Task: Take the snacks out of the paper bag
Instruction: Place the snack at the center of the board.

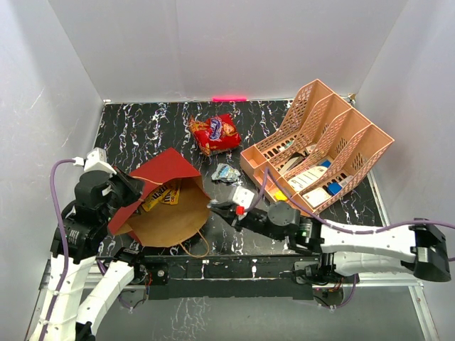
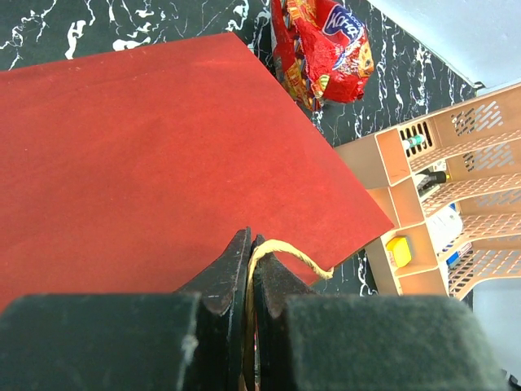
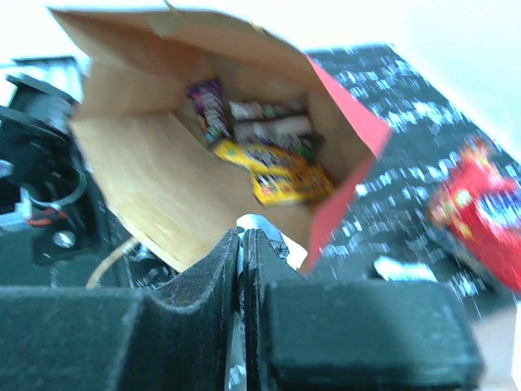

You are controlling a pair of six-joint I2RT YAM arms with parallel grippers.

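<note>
Left gripper (image 2: 251, 244): jaws pressed together on the thin yellowish looped handle (image 2: 281, 248) of the large paper bag (image 1: 168, 167), red outside, brown kraft inside. From the left wrist the bag's red panel fills most of the view, flat and matte.

Right gripper (image 3: 245, 238): jaws together, tips at the bag's mouth. A pale shiny scrap shows just past the tips; cannot tell whether it is pinched.

Bag lies on its side on the black white-veined marble table (image 1: 142, 128), at the near left, with its mouth gaping toward the right arm. Inside, seen from the right wrist:
- yellow candy packets (image 3: 281, 175) low in the bag
- purple packet (image 3: 210, 106) higher on the left
- brown-and-white packets (image 3: 269, 122) behind, blurred

Outside the bag:
- red-orange crinkly chip bag with blue logo (image 1: 214, 133), on the table beyond the bag, apart from it
- small silvery-blue packet (image 1: 226, 172), between the chip bag and the right gripper

Peach plastic lattice organizer (image 1: 320, 142) stands at the far right.
</note>
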